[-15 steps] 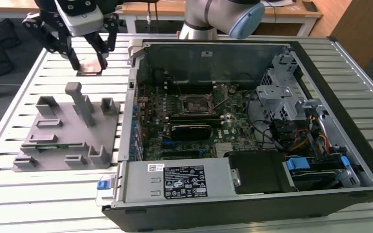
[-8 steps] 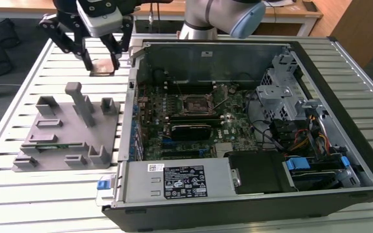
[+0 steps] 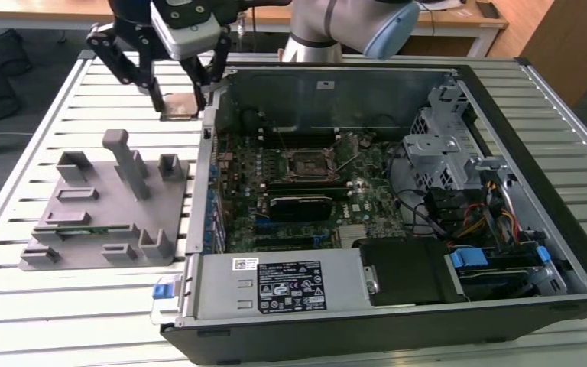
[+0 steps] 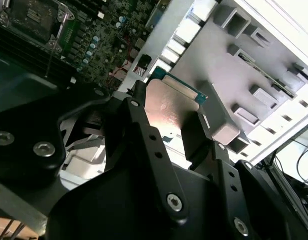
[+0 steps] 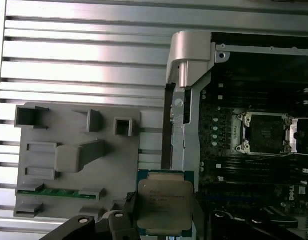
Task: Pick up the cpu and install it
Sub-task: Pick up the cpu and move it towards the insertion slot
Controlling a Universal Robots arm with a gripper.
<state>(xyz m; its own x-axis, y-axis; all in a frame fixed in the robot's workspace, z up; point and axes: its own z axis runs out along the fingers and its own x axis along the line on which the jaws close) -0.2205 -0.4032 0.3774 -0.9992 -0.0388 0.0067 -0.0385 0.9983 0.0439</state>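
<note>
Black fingers [image 4: 144, 135] of the gripper [image 4: 168, 122] sit closest in the second wrist view, narrowed to the width of the cpu [image 4: 168, 102] and pinching it by two opposite edges; its shiny metal top is bare between them. In the exterior view the gripper [image 3: 179, 98] holds the cpu [image 3: 180, 105] over the slatted table [image 3: 120, 118], between the grey fixture block [image 3: 100, 214] and the open computer case [image 3: 375, 70], just beside the case wall. The socket [image 3: 309, 160] on the motherboard [image 3: 375, 183] lies well apart from it; whether its frame is raised I cannot tell. In the first wrist view the frame edge cuts off the cpu's [image 5: 164, 204] near side; its underside is hidden.
</note>
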